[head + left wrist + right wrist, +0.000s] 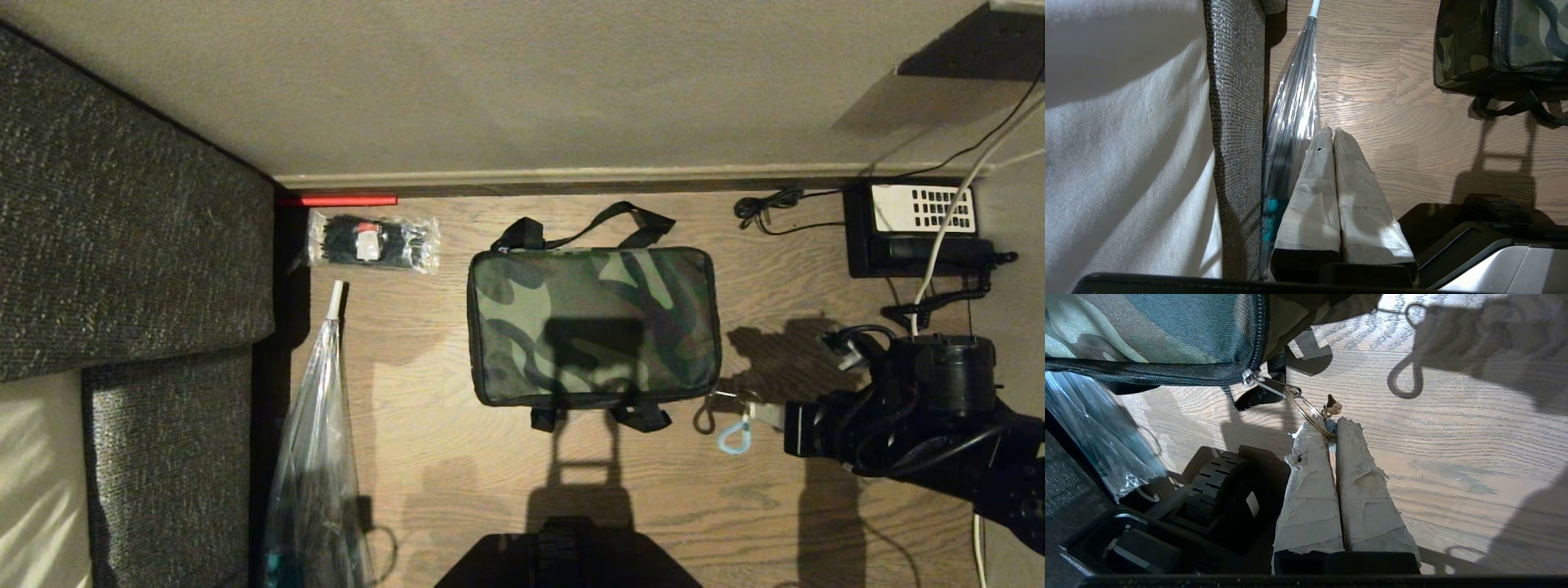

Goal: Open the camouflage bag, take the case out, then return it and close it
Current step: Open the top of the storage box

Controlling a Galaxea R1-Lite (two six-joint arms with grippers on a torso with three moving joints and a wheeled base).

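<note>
Right claw (pixel 1331 426): fingers pressed together on the zipper ring (pixel 1306 410), at the bag's near right corner.
Left claw (pixel 1333 134): fingers together, empty, parked by the sofa (pixel 1233 122).
Bag (pixel 592 327): on the floor (pixel 457 457) mid-way to the wall, zipped shut.
Case: unseen, likely inside.
Risk: the thin ring may slip free, or the light bag drag along unheld rather than unzip.

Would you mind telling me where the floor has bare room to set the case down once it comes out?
Bare floor lies between the camouflage bag and the clear plastic bag, and near of the bag. Crowded: the bag's right, where the right gripper pinches the zipper ring, and the telephone corner.
</note>
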